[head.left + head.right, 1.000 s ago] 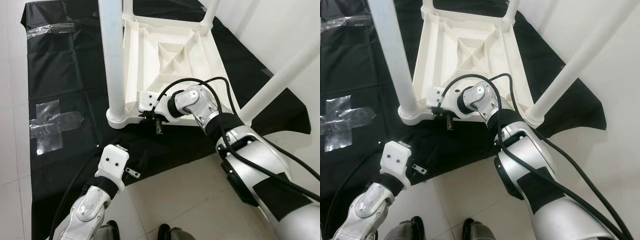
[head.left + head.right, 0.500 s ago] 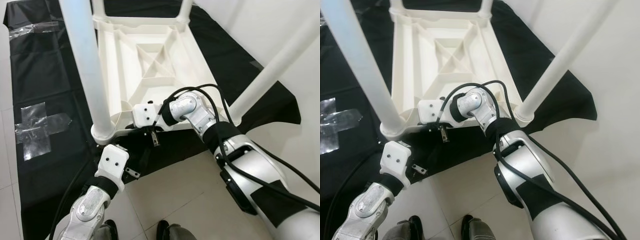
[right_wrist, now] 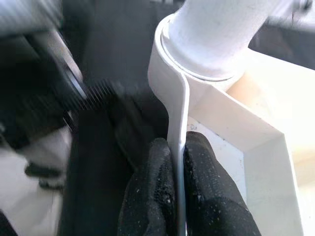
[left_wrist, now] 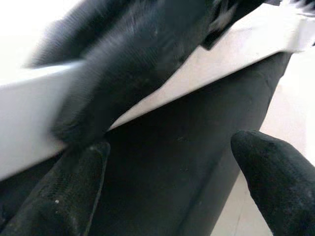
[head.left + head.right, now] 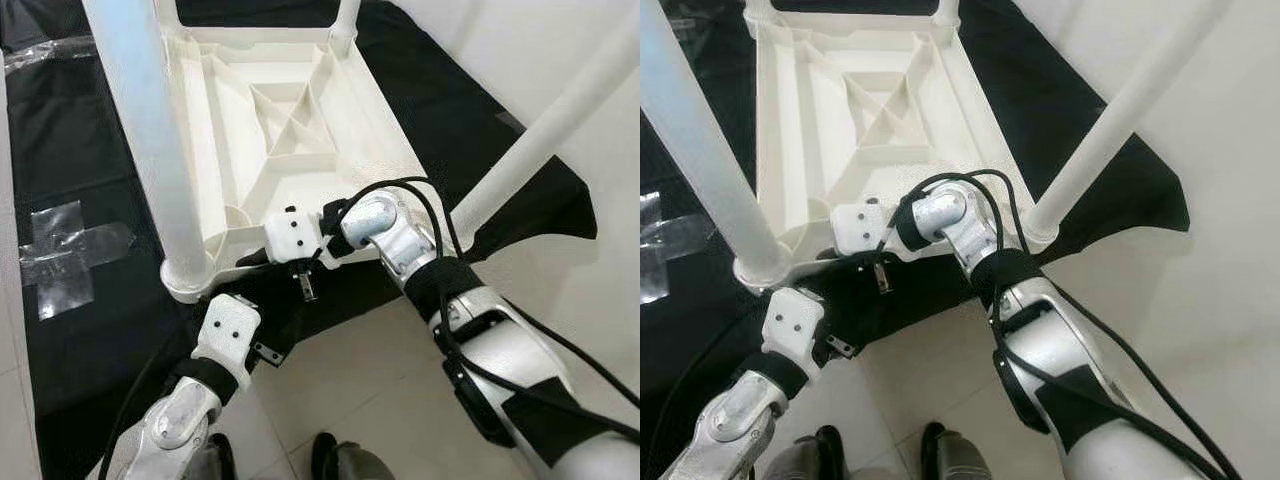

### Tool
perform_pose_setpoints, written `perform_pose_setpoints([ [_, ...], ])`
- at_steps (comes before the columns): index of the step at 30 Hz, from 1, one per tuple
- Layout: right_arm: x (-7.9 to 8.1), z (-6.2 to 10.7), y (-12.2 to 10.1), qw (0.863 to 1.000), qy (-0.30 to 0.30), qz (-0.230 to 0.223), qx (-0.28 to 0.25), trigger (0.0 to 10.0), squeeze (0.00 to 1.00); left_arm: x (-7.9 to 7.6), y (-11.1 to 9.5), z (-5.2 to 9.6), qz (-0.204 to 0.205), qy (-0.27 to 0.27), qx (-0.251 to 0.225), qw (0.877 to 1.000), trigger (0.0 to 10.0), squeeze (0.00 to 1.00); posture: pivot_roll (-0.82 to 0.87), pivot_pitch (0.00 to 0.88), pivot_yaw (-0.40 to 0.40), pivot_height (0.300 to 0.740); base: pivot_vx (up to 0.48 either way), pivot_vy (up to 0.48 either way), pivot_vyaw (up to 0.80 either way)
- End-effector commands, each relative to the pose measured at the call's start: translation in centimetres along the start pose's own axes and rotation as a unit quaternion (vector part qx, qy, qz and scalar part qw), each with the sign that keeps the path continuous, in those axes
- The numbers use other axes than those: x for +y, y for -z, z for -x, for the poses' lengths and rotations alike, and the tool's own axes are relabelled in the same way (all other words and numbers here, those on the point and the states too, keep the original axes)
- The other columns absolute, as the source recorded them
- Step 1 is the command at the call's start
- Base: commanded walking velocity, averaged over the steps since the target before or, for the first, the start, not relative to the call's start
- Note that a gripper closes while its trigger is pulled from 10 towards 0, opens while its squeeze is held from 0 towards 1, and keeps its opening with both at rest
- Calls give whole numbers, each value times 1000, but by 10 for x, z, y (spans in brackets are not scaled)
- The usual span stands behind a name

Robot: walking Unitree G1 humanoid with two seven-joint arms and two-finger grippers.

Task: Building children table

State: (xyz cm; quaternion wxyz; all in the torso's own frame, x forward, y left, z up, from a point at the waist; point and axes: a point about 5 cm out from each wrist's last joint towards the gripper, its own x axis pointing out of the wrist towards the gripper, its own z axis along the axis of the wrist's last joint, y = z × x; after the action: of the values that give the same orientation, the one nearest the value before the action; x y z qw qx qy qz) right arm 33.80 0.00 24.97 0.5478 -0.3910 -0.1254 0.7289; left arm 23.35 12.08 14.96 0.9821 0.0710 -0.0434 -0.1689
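Children's table, white plastic, inverted on black tablecloth: right end effector pinched shut on its near rim, left end effector open just below; keep grip square, avoid twisting the thin edge.

— How many of each thing around the upturned white plastic children's table?

— One table, with four white tube legs standing up from it. One black tablecloth under it. One clear tape cross beside it.
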Motion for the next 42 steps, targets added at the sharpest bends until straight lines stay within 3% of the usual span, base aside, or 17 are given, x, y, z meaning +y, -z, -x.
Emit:
perform_pose_setpoints([
  [1,0,-25,-37,992,-41,68,-93,10000,0,-1,0,0,0,3,3,1000,10000,0,167,288,-162,740,0,0,0],
  [6,2,-28,-47,989,-47,70,-120,10000,0,-1,0,0,0,3,3,1000,10000,0,168,289,-161,740,0,0,0],
  [11,3,-32,-48,990,-35,75,-111,10000,0,-1,0,1,0,3,3,1000,10000,0,166,289,-161,740,0,0,0],
  [14,-3,-41,-44,994,12,81,-72,10000,0,-1,0,0,0,4,4,1000,10000,0,167,289,-160,740,0,0,0],
  [19,-16,-49,-41,995,83,44,-37,10000,0,-1,0,0,-1,4,4,1000,10000,0,168,289,-160,740,0,0,0],
  [20,-22,-52,-45,993,108,30,-43,10000,1000,-1,0,0,-1,4,4,1000,10000,0,172,290,-160,740,0,0,0],
  [27,-25,-48,-56,990,106,32,-86,10000,1000,-1,0,0,0,3,4,1000,10000,0,167,290,-162,740,0,0,0],
  [32,-25,-33,-46,991,108,22,-81,10000,1000,0,0,0,0,3,4,1000,10000,0,161,288,-159,740,0,0,0],
  [42,-33,0,-21,978,193,-47,-59,10000,1000,-7,-3,2,-26,45,11,999,10000,0,164,285,-153,740,0,0,0],
])
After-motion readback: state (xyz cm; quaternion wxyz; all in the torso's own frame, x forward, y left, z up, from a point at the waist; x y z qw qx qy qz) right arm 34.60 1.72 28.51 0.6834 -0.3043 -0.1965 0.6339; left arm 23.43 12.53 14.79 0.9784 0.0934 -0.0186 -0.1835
